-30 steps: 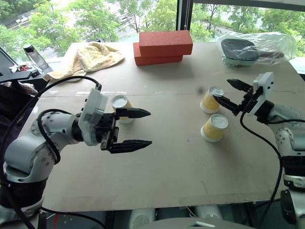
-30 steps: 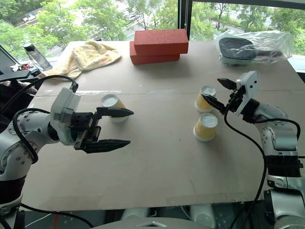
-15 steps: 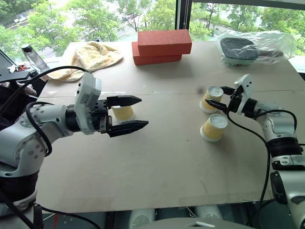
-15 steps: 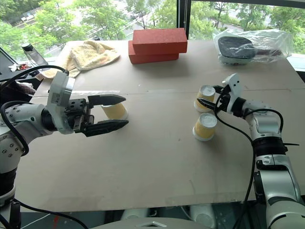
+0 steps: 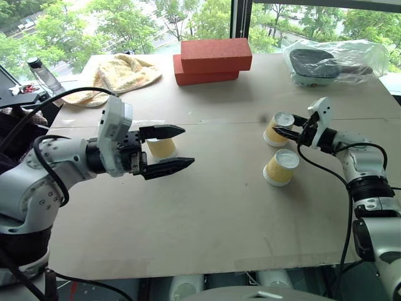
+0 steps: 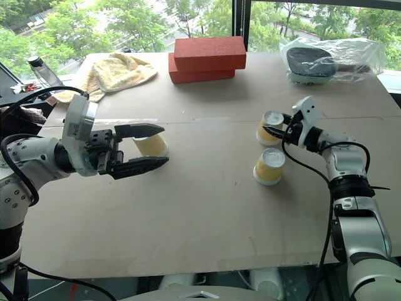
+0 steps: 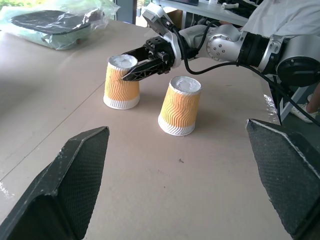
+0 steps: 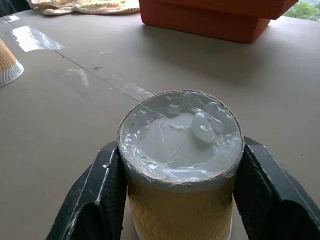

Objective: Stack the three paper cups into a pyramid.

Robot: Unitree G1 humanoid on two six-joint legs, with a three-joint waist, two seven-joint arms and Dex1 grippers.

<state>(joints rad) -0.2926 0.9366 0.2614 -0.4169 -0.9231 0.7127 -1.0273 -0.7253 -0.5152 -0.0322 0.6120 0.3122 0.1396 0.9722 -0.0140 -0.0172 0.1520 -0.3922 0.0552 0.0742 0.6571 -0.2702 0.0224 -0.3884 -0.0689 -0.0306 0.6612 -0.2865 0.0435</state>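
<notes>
Since a moment ago, right gripper [image 5: 289, 132] has clamped the far yellow-orange ribbed paper cup [image 5: 277, 129], behind its twin [image 5: 281, 167]. Lift is likely next. Left gripper [image 5: 168, 148] gapes wide, empty.

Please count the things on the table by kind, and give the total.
Paper cups: 3
Red bricks: 2
Yellow towel: 1
Plastic bag with a dark object inside: 1
Total: 7
</notes>
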